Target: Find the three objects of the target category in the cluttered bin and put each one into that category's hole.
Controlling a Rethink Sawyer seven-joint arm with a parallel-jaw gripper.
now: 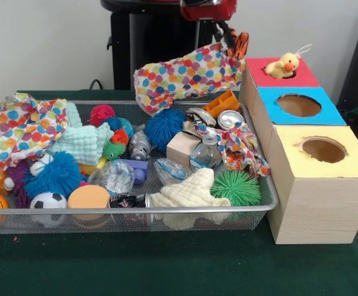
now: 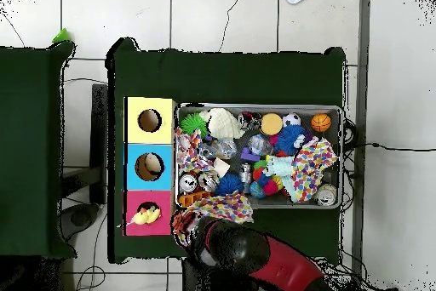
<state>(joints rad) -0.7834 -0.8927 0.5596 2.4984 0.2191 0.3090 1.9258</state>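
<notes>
On the left of the front view the wire bin (image 1: 262,185) sits on the green desk (image 1: 166,265), heaped with balls, spiky toys and cloths — one polka-dot cloth (image 1: 21,126) lies bunched at its left end. Further right a second polka-dot cloth (image 1: 185,77) hangs in the air above the bin's far rim, lifted clear and stretched toward the boxes, probably to be carried to a hole. The gripper (image 1: 231,40) holds it at its right end; the jaws are pinching the fabric, though the grip itself is partly hidden. Rightmost stands the wooden box row (image 1: 302,209): a yellow duck (image 1: 284,65) plugs the red hole, while the blue hole (image 1: 299,105) and yellow hole (image 1: 323,149) look open.

The overhead view adds something: a pale object seems to lie inside the blue hole. It also places the hanging cloth just outside the bin, beside the red box.
</notes>
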